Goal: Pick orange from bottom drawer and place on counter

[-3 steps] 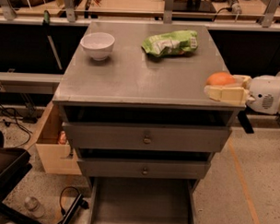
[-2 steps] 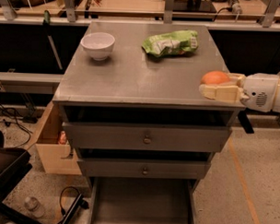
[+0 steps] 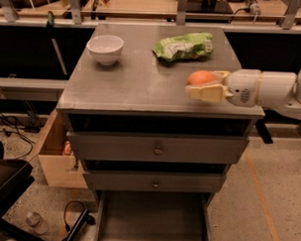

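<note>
The orange (image 3: 201, 77) is held between the cream fingers of my gripper (image 3: 207, 84), which reaches in from the right over the right part of the counter (image 3: 137, 85). The gripper is shut on the orange and holds it just above the grey top. The bottom drawer (image 3: 152, 219) is pulled out at the foot of the cabinet; its flat grey floor shows nothing in it. The white arm (image 3: 275, 89) extends off the right edge.
A white bowl (image 3: 105, 48) stands at the back left of the counter. A green chip bag (image 3: 184, 46) lies at the back right. Two shut knobbed drawers (image 3: 157, 148) sit below the top. A cardboard box (image 3: 52, 156) stands to the left of the cabinet.
My gripper has moved left with the orange, from the counter's right edge to further in over the top.
</note>
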Robot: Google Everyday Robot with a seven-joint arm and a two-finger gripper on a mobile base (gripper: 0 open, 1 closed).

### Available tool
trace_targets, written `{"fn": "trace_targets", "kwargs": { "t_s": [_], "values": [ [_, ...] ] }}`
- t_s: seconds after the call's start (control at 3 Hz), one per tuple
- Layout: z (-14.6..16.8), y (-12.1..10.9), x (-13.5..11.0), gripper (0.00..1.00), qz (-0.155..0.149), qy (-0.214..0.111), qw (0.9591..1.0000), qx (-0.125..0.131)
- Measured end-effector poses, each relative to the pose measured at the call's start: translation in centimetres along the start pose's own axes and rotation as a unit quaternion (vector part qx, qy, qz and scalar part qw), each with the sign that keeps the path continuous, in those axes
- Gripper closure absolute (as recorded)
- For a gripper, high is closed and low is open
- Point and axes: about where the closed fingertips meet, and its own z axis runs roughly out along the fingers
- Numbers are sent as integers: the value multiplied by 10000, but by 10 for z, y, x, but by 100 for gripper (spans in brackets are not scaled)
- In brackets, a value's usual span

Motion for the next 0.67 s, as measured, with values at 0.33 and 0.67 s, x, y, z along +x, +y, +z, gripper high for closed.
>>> {"fn": "trace_targets", "kwargs": {
  "t_s": [0.33,0.67],
  "values": [
    [32,-2,0,100,-109,-95,9997,-203],
    [51,-5,3,100,-146,-187,9992,-313]
  ]
}}
